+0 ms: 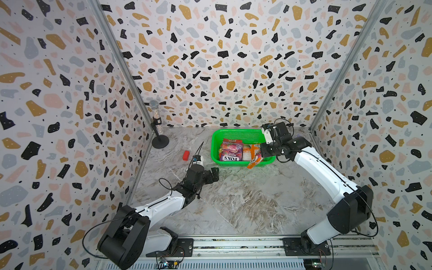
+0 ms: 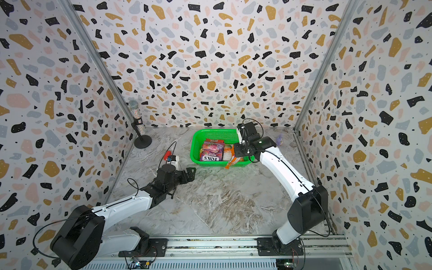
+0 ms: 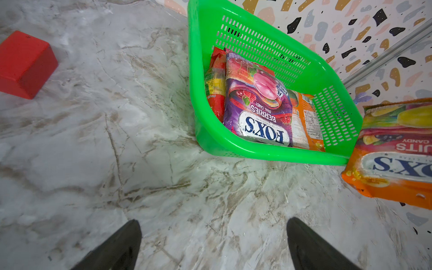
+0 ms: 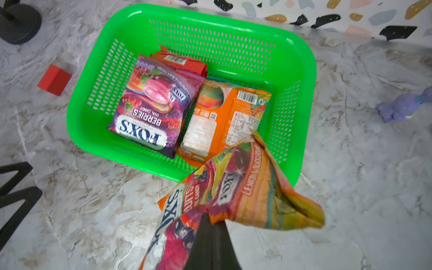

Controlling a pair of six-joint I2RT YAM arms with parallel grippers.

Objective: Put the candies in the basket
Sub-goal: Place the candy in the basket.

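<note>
Both fingers of the left gripper are standing wide apart, holding nothing. Three candies are lying in the basket. The right gripper is pinching an orange bag that is dangling over the near rim, and it probably needs carrying further inward before release.

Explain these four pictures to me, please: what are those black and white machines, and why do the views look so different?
Those are two robot arms fixed to a rail at the table's front edge. Each ends in a two-fingered gripper. Two pictures come from two cameras overhead. The other two come from small cameras on the arms' wrists.

The right gripper is shut on an orange candy bag, which hangs at the near rim of the green basket. Inside lie a purple bag, a second orange bag and a red bag. The left gripper is open and empty.

Also on the table are a red block, a microphone on a stand and a small purple object.
</note>
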